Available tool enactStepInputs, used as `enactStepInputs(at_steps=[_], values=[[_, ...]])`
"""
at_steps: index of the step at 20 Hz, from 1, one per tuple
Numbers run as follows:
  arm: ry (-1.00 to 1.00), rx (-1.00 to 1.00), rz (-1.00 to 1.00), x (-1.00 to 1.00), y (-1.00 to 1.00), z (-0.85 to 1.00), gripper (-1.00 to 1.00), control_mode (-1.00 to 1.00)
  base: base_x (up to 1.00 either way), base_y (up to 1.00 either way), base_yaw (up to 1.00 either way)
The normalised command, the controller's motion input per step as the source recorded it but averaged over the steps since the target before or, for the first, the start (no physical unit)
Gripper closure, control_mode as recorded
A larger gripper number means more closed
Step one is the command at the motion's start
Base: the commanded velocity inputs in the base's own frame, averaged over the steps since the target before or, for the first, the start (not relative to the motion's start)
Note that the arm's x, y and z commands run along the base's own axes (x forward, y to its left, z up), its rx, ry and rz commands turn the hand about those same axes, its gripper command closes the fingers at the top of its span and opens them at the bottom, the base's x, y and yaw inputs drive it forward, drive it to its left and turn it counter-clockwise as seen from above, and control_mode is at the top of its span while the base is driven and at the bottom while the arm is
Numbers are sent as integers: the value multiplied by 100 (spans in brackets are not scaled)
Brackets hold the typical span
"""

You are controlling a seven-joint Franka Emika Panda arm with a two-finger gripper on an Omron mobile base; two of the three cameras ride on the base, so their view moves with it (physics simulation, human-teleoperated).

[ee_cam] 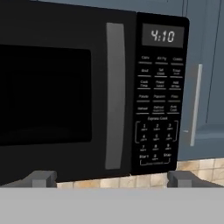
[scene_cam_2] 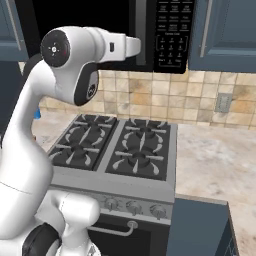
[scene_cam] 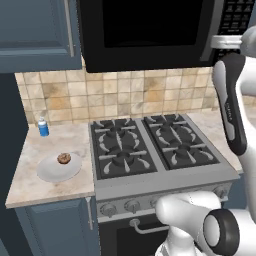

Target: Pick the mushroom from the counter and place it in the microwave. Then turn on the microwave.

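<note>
The mushroom [scene_cam: 63,158], a small brown lump, lies on a white plate [scene_cam: 48,173] on the counter [scene_cam: 30,187] left of the stove. The microwave [scene_cam: 150,30] hangs above the stove with its dark glass door shut. In the hand view the microwave [ee_cam: 57,96] fills most of the picture, with its vertical handle [ee_cam: 114,96] and its keypad [ee_cam: 158,109] to the right. My gripper [ee_cam: 111,178] is open and holds nothing, raised in front of the microwave's lower edge and far above the mushroom. The arm reaches up towards the microwave [scene_cam_2: 172,35] in the right base view.
A black gas stove [scene_cam: 150,145] sits between two stretches of counter. A small blue bottle [scene_cam: 43,127] stands behind the plate. Dark blue wall cabinets [scene_cam: 35,35] flank the microwave. The counter [scene_cam_2: 215,160] continues to the right of the stove.
</note>
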Motion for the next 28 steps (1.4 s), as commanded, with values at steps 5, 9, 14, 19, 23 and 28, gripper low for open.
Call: enactStepInputs(at_steps=[5,9,14,19,23,28], values=[[0,0,0,24,0,0,-100,-100,0,0,0],[0,0,0,21,-1,0,-100,-100,0,0,0],[0,0,0,18,-5,2,-100,-100,0,0,0],[0,0,0,16,-9,1,-100,-100,0,0,0],[0,0,0,19,-10,0,-100,-100,0,0,0],[0,0,0,19,-10,0,-100,-100,0,0,0]])
